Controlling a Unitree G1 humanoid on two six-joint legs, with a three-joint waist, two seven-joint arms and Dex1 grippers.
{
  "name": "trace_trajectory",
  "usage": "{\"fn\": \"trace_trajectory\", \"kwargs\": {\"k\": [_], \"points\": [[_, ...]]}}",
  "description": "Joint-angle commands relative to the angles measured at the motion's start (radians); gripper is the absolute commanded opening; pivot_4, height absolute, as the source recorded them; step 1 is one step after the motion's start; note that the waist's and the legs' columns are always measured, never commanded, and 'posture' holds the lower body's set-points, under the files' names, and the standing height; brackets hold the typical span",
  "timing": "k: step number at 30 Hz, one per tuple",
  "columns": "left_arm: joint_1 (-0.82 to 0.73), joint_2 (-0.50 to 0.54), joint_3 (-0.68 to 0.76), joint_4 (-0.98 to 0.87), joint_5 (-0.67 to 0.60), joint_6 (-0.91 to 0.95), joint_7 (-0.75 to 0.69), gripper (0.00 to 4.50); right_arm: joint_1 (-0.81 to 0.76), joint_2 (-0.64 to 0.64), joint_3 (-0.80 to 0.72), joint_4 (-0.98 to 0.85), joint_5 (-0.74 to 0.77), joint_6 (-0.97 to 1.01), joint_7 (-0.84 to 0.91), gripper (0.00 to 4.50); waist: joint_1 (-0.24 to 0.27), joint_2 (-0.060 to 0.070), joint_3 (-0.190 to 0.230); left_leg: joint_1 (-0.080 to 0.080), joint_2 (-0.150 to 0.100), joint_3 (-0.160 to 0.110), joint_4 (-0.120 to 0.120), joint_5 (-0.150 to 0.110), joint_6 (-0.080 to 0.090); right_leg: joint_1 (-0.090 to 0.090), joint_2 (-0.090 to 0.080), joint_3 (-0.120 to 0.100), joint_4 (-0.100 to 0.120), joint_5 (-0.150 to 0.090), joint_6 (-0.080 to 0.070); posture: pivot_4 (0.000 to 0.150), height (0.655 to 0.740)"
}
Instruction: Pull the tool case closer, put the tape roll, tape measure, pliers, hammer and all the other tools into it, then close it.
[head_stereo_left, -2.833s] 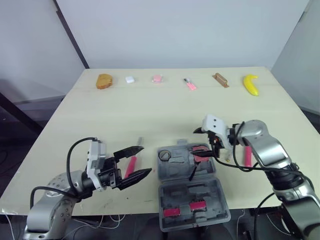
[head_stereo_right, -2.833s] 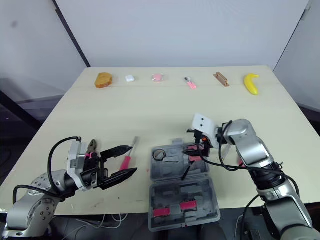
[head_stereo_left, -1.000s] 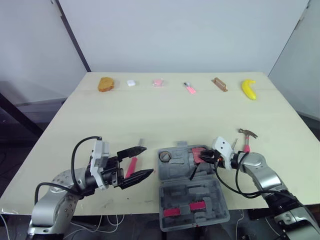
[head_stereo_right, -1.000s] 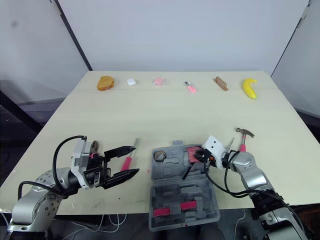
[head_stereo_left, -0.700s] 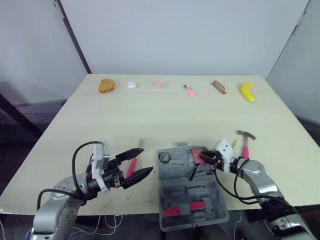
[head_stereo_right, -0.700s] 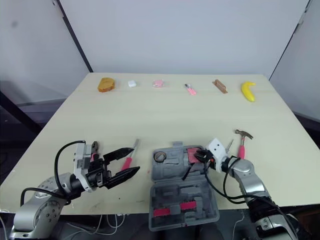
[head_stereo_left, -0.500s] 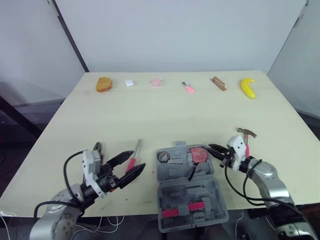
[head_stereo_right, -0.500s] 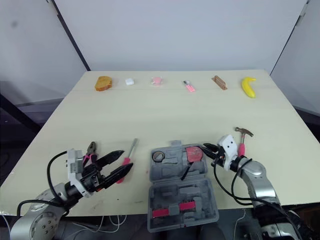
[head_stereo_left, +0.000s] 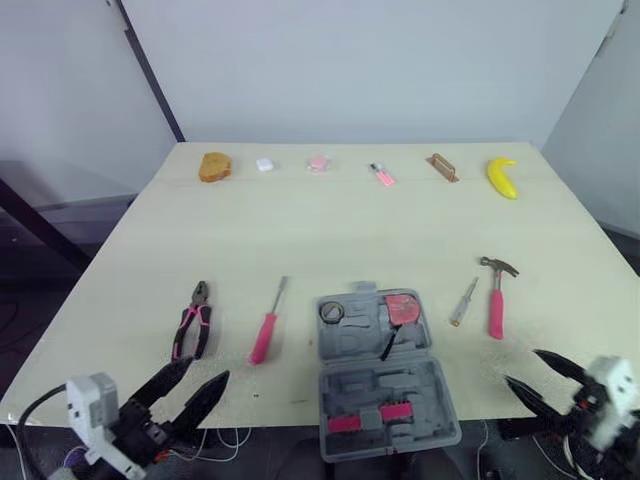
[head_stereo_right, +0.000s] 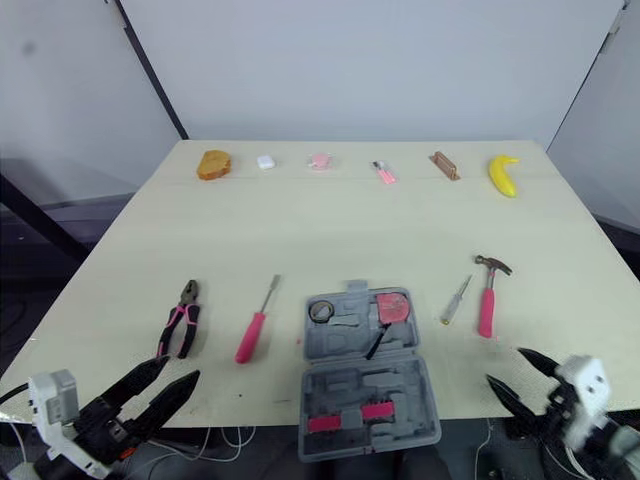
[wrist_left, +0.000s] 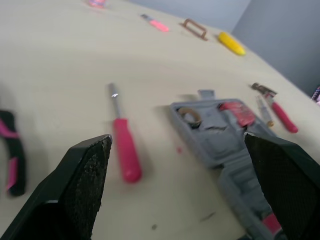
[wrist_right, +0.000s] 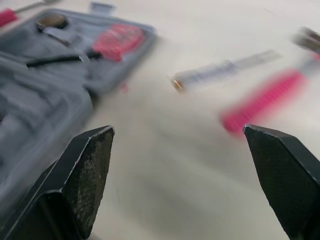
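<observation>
The grey tool case lies open near the table's front edge, its lid toward me. In its far half sit the tape roll, the red tape measure and a thin black tool. To its left on the table lie the pink-handled pliers and a pink screwdriver. On the other side lie a small screwdriver and the pink-handled hammer. My left gripper is open and empty at the front edge, below the pliers. My right gripper is open and empty at the front right, below the hammer.
Along the far edge stand a brown bread-like piece, a small white object, a pink object, a little pink tool, a brown block and a banana. Bare tabletop lies between them and the tools.
Both arms have drawn back to the table's front edge. The right gripper has left the case, where the tape measure now lies. The left gripper has moved off the pliers and screwdriver.
</observation>
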Motion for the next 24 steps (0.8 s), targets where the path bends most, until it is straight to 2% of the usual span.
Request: {"fn": "trace_trajectory", "kwargs": {"k": [1,5,10,14,24], "points": [[0.032,0.008,0.033,0.011,0.009,-0.024,-0.017,4.50,0.062,-0.004,-0.069,-0.077,0.033,-0.016,0.010,4.48,-0.007,-0.001,0.000,0.000,0.000,0.000,0.000,0.000,0.000,0.000,0.001,0.000,0.000,0.000,0.000,0.150,0.7400],[0.050,0.006,0.022,-0.019,0.022,-0.025,-0.011,4.50,0.099,-0.001,-0.083,-0.099,0.047,-0.006,0.008,4.48,-0.007,-0.003,0.002,-0.001,0.000,0.002,0.000,0.000,0.000,-0.001,0.003,0.000,0.000,0.000,-0.001,0.150,0.7400],[-0.218,0.108,-0.053,0.214,0.088,-0.010,-0.033,4.50,0.090,-0.007,-0.055,-0.121,0.040,0.011,0.007,4.48,0.021,0.001,0.001,0.000,-0.002,0.000,0.001,0.000,0.000,-0.001,0.003,-0.002,0.001,0.000,0.000,0.150,0.7400],[-0.352,0.139,-0.094,0.308,0.105,-0.018,-0.073,4.50,0.035,-0.028,-0.005,-0.174,0.043,0.049,0.006,4.48,0.013,-0.001,0.000,-0.001,0.000,0.002,0.000,0.000,0.000,-0.001,0.004,-0.001,0.001,0.002,-0.005,0.150,0.7400],[-0.475,0.174,-0.147,0.313,0.100,0.007,-0.127,4.50,-0.172,-0.138,0.114,-0.272,0.063,0.169,0.037,4.48,0.003,-0.002,0.002,-0.001,-0.001,0.003,0.000,0.000,0.000,-0.001,0.003,0.000,0.002,0.003,-0.005,0.150,0.7400]]}}
